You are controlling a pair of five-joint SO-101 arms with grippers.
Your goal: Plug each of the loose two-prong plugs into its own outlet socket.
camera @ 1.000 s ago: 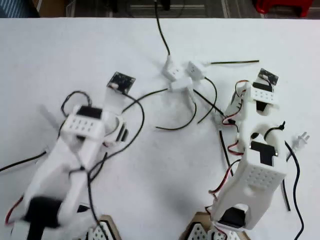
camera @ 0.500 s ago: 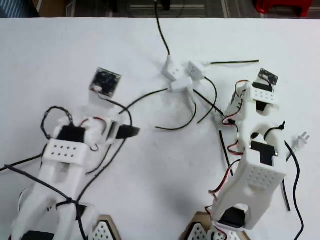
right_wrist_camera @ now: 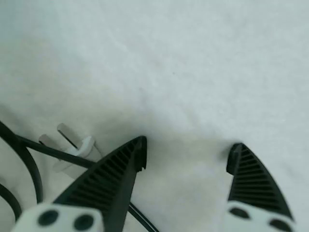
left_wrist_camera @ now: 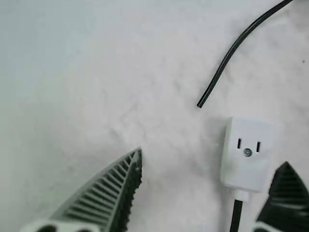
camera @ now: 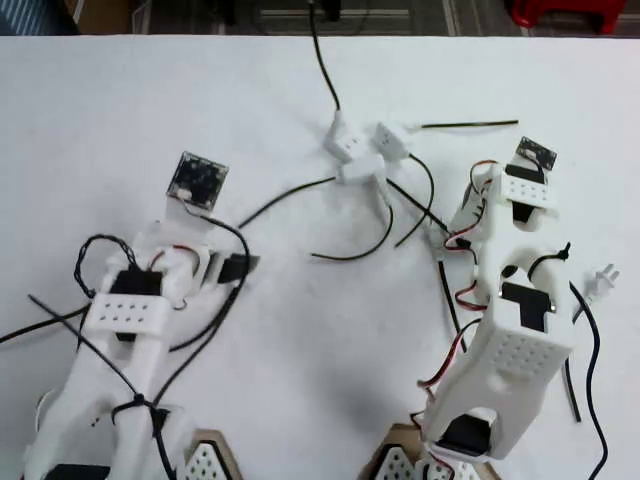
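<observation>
My left gripper (left_wrist_camera: 212,162) stands open just above the white table. A white outlet socket (left_wrist_camera: 247,152) lies face up between its fingers, close to the black fingertip (left_wrist_camera: 285,176), with its black cord running back under the gripper. A loose black cable end (left_wrist_camera: 200,104) lies just beyond the socket. My right gripper (right_wrist_camera: 188,145) is open over bare table. A white two-prong plug (right_wrist_camera: 72,145) on a black cord lies just outside one finger (right_wrist_camera: 130,159). In the high view another two-prong plug (camera: 603,280) lies at the right edge.
A cluster of white outlet blocks (camera: 362,150) sits at the table's far middle, with black cords (camera: 390,215) curling off it toward both arms. The left arm (camera: 130,300) is at the near left and the right arm (camera: 510,340) at the near right.
The left arm has swung back and to the left, its wrist camera moving away from the outlet cluster. The right arm has not moved.
</observation>
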